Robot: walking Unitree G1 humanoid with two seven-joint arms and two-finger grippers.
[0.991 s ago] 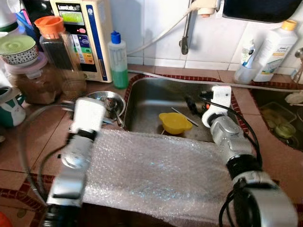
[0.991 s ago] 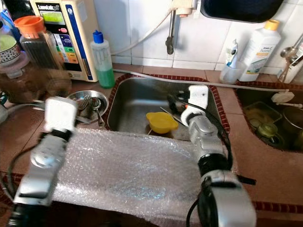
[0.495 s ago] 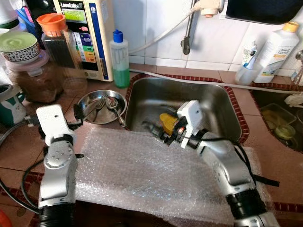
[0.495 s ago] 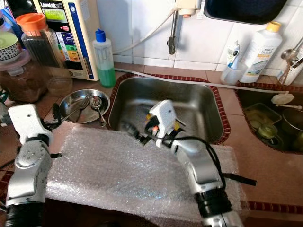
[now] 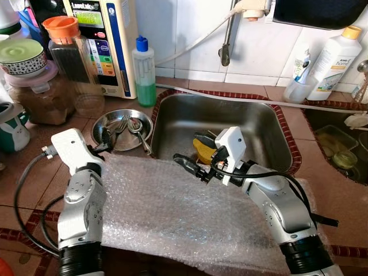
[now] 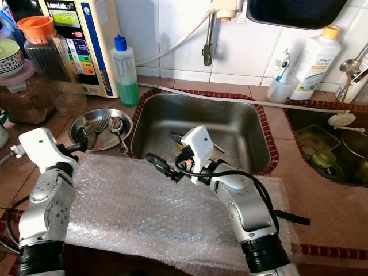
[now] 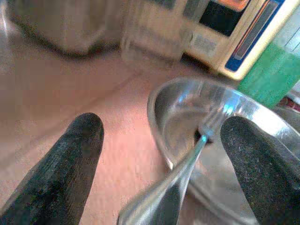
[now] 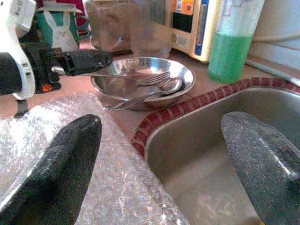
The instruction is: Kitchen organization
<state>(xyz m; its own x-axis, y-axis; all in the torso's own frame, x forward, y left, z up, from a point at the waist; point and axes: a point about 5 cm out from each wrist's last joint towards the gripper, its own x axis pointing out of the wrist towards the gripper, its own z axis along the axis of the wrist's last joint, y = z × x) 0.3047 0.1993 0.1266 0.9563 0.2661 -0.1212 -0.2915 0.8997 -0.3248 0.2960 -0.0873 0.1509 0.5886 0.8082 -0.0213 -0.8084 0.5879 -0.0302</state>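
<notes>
Left gripper [image 5: 106, 138] sits at the near rim of the steel bowl [image 5: 118, 118], jaws wide, one finger on each side of a fork [image 7: 187, 161] handle that pokes out over the rim. Nothing clamped; finger-to-handle contact hard to call, wrist view is blurred. Ahead of those jaws: bowl with fork and spoon [image 5: 137, 127], then a glass [image 5: 89, 103], the beige appliance [image 5: 106, 43] and green bottle [image 5: 144, 72] close behind, so little room forward.

Right gripper [image 5: 190, 164] reaches across toward the left, jaws wide and empty, hovering over the sink [image 5: 172, 115] front edge where the bubble wrap [image 5: 184, 213] begins. Yellow cup [image 5: 204, 150] lies in the basin just behind its wrist. Between its fingers, looking on: red tile border [image 8: 164, 112], bowl, left gripper. The two grippers are well apart, bubble wrap and sink edge between.

Left forearm rises upright from the counter front; right forearm lies low and slanted over the wrap.

Versus half a second back: left gripper has moved in from off the bowl's side to the rim; right gripper has barely shifted. A second back the right one was deep over the basin.
</notes>
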